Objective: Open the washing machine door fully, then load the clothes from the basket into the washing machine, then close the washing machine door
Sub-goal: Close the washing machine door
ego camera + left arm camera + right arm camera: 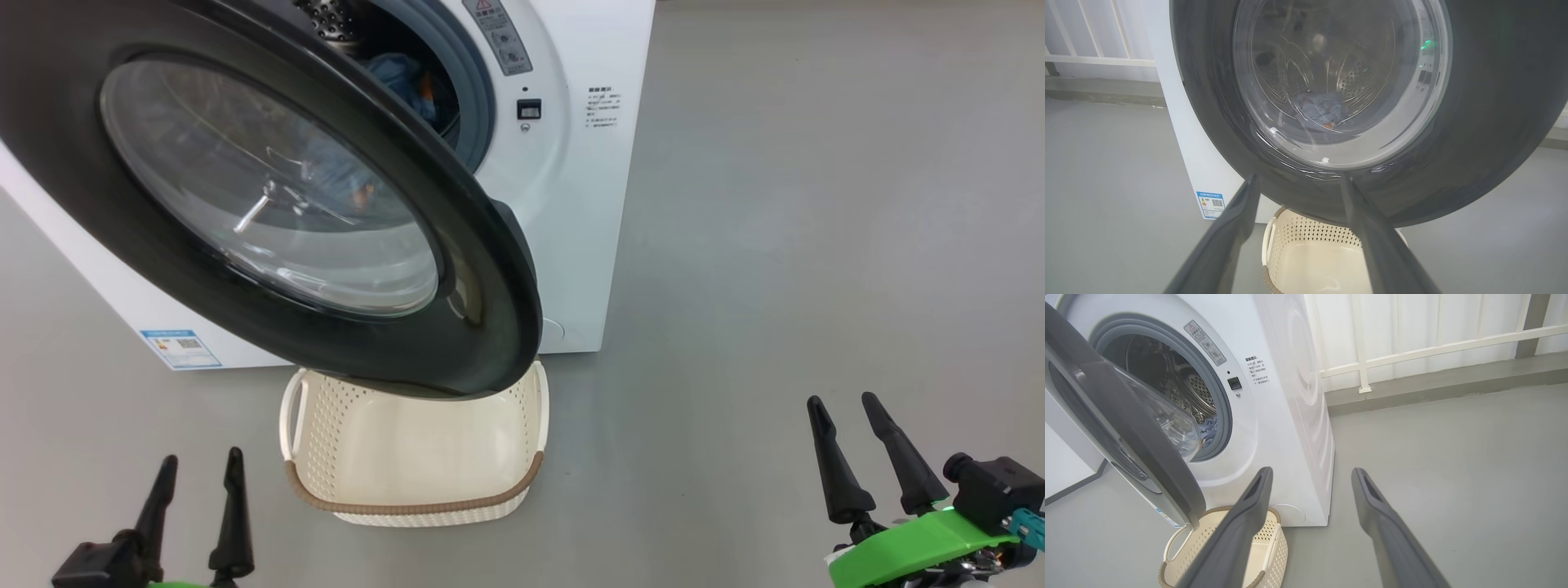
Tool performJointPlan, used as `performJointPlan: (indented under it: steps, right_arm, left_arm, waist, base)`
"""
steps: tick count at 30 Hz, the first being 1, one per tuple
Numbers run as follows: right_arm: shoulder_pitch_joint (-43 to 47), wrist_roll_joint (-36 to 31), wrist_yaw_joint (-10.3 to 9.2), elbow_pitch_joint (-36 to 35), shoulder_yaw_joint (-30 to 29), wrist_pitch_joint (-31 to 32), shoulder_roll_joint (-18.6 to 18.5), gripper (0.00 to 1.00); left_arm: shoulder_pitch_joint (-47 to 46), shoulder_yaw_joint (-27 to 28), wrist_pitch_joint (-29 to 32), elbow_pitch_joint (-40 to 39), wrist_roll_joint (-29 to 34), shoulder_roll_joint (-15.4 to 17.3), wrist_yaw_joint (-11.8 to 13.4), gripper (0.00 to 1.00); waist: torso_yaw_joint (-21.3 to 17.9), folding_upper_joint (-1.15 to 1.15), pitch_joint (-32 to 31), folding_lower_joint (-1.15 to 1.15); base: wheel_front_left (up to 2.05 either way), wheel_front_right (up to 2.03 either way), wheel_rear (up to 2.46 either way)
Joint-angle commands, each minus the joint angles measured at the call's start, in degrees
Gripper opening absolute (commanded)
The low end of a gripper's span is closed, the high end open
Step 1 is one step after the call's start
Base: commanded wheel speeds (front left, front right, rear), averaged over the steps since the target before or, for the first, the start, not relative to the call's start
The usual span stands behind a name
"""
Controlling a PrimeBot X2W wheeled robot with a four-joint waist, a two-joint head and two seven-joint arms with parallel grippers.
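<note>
The washing machine stands ahead with its door swung partly open, hanging over the basket. Light blue clothes lie inside the steel drum, seen through the opening and through the door glass. The cream basket sits on the floor with nothing showing inside it. My left gripper is open at lower left, short of the basket. At the lower right, well clear of the machine, my right gripper is open and holds nothing.
Grey floor stretches wide to the right of the machine. A white railing and a low kerb run along the wall behind. A blue label sits low on the machine's front.
</note>
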Motion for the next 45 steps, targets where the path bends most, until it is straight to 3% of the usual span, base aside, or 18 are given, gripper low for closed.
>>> performJointPlan:
  steps: [1,3,4,11,18,28,38,45]
  right_arm:
    - [-2.2,-0.2,0.3,-0.8,0.7,-0.5,-0.7,0.85]
    - [-3.6,-0.1,0.3,0.5,0.1,-0.5,-0.1,0.07]
    - [-4.3,-0.1,0.3,0.8,-0.1,-0.5,0.1,0.0]
    - [-10.3,0.8,0.3,0.4,1.3,-0.5,0.8,0.0]
    - [-19.7,2.4,0.3,-6.7,3.4,-0.5,1.3,0.0]
    - [-25.4,3.6,0.3,-17.5,14.3,-0.5,1.9,0.0]
    - [-21.6,6.6,0.3,-7.7,25.3,-0.5,2.2,0.0]
    - [-21.3,7.4,0.3,0.8,29.1,-0.5,2.4,0.0]
  left_arm:
    - [0.0,1.9,-0.6,-1.7,0.3,0.5,-0.1,1.0]
    - [0.1,2.0,-0.6,-1.9,0.2,-0.1,-0.1,1.0]
    - [0.2,2.2,-0.6,-1.9,0.1,-0.4,-0.1,1.0]
    - [0.7,2.5,-0.6,-2.5,0.1,-1.4,-0.1,1.0]
    - [0.7,2.3,-0.6,-3.8,0.1,-2.4,-0.1,1.0]
    - [0.8,1.5,-0.6,-5.7,0.2,-3.5,-0.1,1.0]
    - [0.7,1.2,-0.6,-5.6,-0.3,-4.5,-0.1,1.0]
    - [-0.2,0.9,-0.6,-5.1,-0.7,-4.9,-0.1,1.0]
  waist:
    - [0.2,0.0,0.0,0.0]
    - [0.6,0.0,-0.1,0.0]
    - [0.8,0.0,-0.1,0.0]
    - [1.8,0.0,-0.4,0.0]
    - [3.7,0.0,-0.6,0.0]
    - [7.9,0.0,-0.4,0.0]
    - [11.0,0.0,1.4,0.0]
    - [12.0,0.0,3.0,0.0]
  base:
    - [0.0,0.0,0.0]
    - [0.0,0.0,0.0]
    - [0.0,0.0,0.0]
    - [0.0,0.0,0.0]
    - [0.0,0.0,0.0]
    - [0.0,0.0,0.0]
    - [0.0,0.0,0.0]
    - [0.0,0.0,0.0]
